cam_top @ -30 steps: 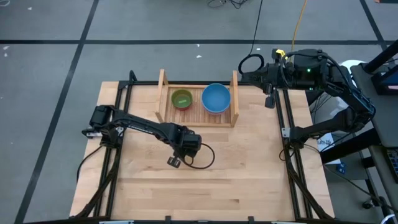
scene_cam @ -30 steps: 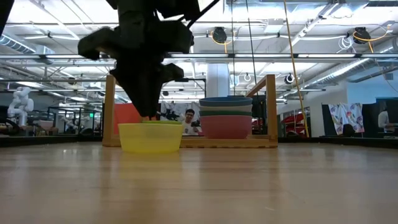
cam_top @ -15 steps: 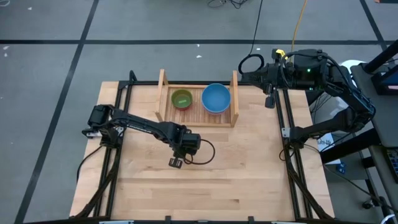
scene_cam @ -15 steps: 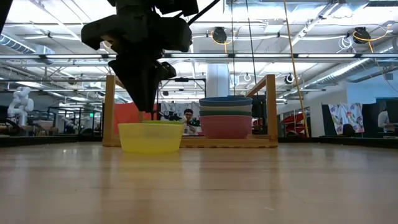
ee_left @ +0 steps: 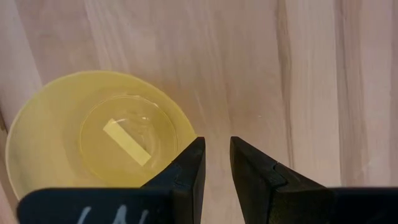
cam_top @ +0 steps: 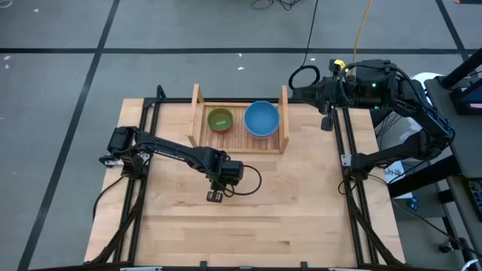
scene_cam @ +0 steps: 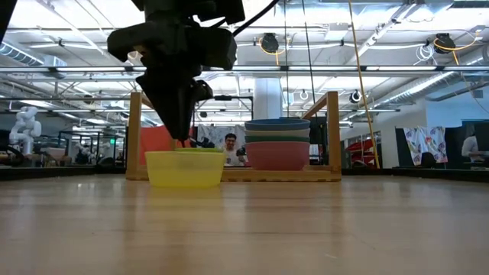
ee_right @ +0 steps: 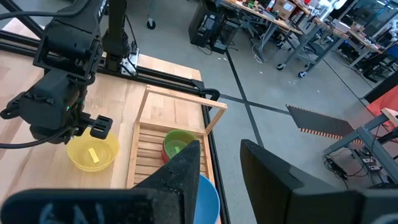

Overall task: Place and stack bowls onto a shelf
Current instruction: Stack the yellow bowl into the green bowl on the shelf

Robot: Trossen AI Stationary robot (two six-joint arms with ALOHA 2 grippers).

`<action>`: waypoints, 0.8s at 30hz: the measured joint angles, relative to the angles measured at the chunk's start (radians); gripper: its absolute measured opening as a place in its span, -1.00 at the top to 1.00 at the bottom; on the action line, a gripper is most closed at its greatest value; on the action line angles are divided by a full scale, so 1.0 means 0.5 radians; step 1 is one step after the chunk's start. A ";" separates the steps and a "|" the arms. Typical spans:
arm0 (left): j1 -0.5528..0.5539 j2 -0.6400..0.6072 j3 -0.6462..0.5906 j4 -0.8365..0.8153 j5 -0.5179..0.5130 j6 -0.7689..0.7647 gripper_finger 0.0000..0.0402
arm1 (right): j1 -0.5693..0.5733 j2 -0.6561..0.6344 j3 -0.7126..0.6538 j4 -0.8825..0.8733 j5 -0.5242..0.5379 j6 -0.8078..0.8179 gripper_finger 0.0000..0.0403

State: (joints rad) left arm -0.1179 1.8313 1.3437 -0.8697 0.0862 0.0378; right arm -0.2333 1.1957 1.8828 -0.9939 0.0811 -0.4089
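Observation:
A yellow bowl (ee_left: 81, 149) sits upright on its base on the tabletop, seen in the low view (scene_cam: 185, 168) in front of the shelf. My left gripper (ee_left: 216, 146) points down just above the bowl's rim, narrowly open, one finger over the rim's edge and the other outside it. From above, the arm hides the bowl and only the gripper (cam_top: 215, 196) shows. The shelf (cam_top: 239, 143) holds a light green bowl in a red one (cam_top: 220, 119) and a blue-topped stack (cam_top: 261, 119). My right gripper (ee_right: 221, 152) waits, open, high over the table's far edge, just right of the shelf.
The shelf's upright side boards (cam_top: 197, 113) stand at the table's far side. A cable loop (cam_top: 245, 184) lies beside the left wrist. Bare wood lies toward the near edge (cam_top: 248, 241). A person (scene_cam: 231, 147) shows in the room behind the shelf.
My left gripper has stayed in place above the yellow bowl, its wrist turning a little. The bowl has stayed where it was.

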 joint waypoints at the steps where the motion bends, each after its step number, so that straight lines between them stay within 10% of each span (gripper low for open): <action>1: 0.001 0.000 0.000 0.000 0.001 -0.002 0.60 | 0.000 0.000 0.000 0.000 0.000 0.000 0.45; 24: 0.029 0.018 -0.285 0.181 -0.017 0.138 0.60 | -0.001 0.000 0.000 0.000 -0.007 -0.060 0.45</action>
State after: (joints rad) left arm -0.1032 1.8400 1.2011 -0.7792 0.0776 0.1069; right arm -0.2336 1.1957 1.8828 -0.9939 0.0776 -0.4389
